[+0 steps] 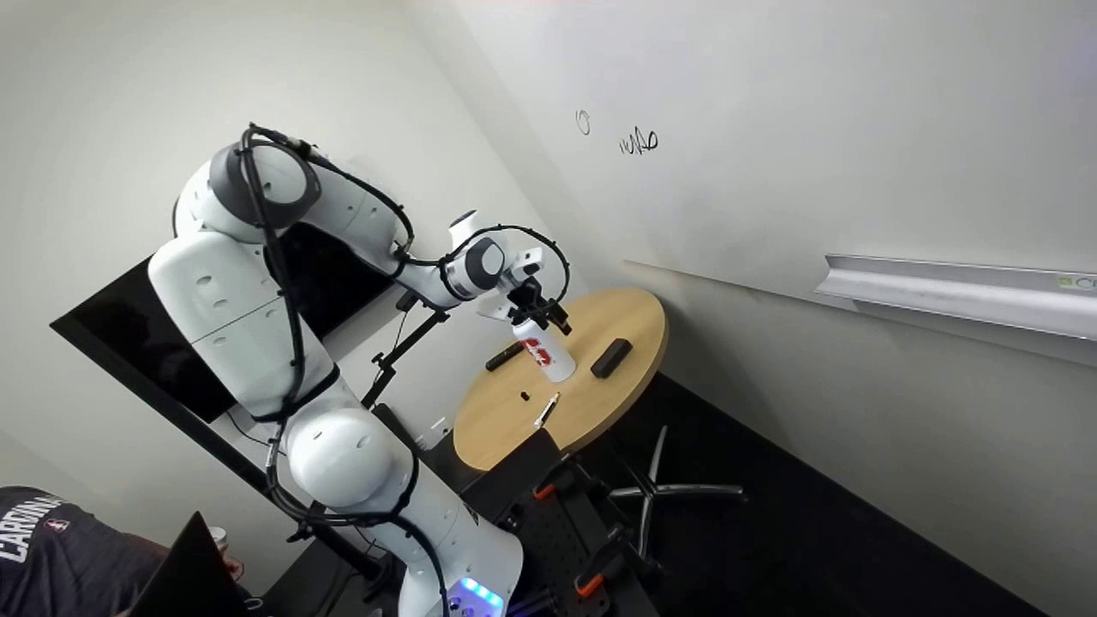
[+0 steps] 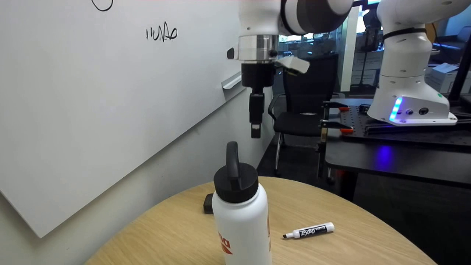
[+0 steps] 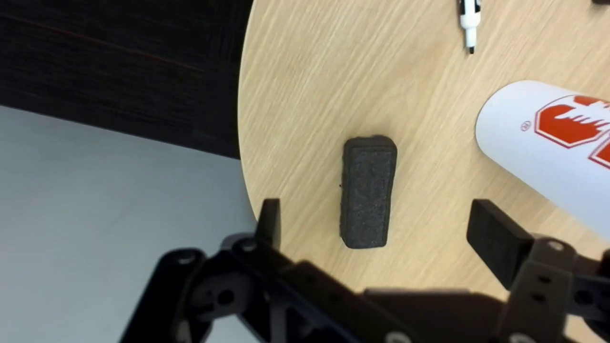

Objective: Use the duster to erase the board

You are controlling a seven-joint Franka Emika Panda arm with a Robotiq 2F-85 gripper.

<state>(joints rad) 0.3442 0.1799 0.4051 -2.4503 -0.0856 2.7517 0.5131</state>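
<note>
As its black writing (image 1: pixel 638 140) stands unwiped, board (image 1: pixel 797 154): largest thing here, plain white; wiping it looks like a later step.

Robot arm (image 1: pixel 236 317): reaches out over the table (image 1: pixel 497 424); the step in hand seems to be lining up to pick the duster (image 3: pixel 369 190). The next move, I judge, calls for a small shift toward the duster's middle, a straight drop, a squeeze across its narrow sides, then a lift toward the writing.

Table: round and wooden, standing lower than the board and near it.

Tray (image 1: pixel 960 296): long ledge along the board's lower edge; a yellow-green patch (image 1: pixel 1077 281) shows at one end, too small to name.

Gripper (image 3: pixel 374 219): hangs above the table, apart from the duster; its fingers (image 3: pixel 271 219) are spread wide and pinch nothing. In the wrist view the duster shows within their gap, most of it ahead of the tips.

Bottle (image 2: pixel 241 224): upright on the table, white with red print; its black lid (image 2: pixel 230 186) is on, so what it holds cannot be told.

Duster: dark block lying on the table between the bottle and the table's rim, touching neither; not held.

Marker (image 2: pixel 312 230): white, lying near the bottle, dark tip bare.

Black piece (image 1: pixel 525 396): near the marker, perhaps its cap; too small to be sure.
</note>
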